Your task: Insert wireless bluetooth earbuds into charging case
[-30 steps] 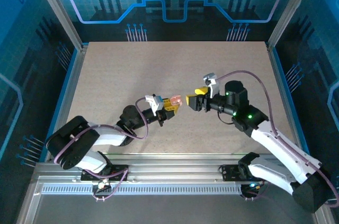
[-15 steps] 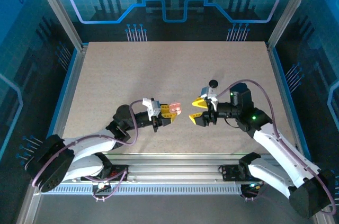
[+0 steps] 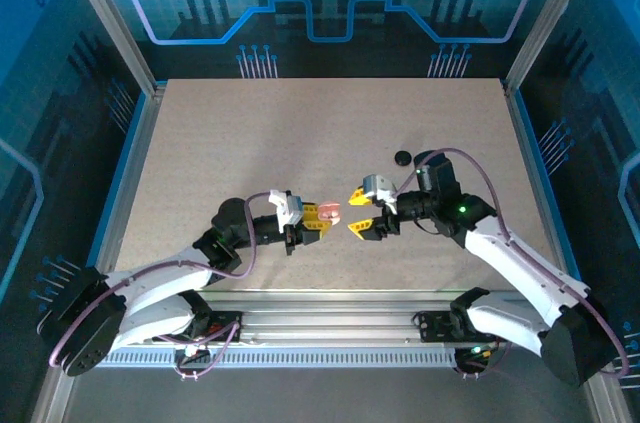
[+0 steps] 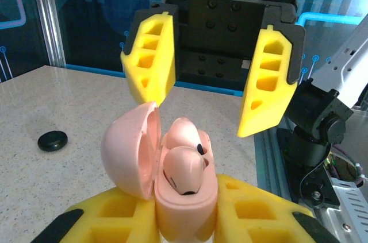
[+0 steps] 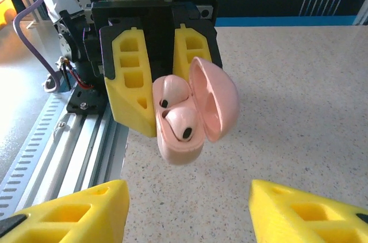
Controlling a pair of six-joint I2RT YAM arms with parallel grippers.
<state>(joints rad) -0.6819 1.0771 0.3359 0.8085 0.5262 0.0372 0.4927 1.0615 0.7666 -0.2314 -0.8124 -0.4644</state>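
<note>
The table (image 3: 250, 133) has a pale, speckled, stone-like top, rectangular, with a blue-edged frame along its sides and an aluminium rail (image 3: 330, 308) along the 6 o'clock edge. One small round black puck (image 3: 404, 156) lies flat on it, at about 2 o'clock from the centre. In the left wrist view the black puck (image 4: 52, 140) rests on the table (image 4: 46, 99), at 9 o'clock in that view.
</note>
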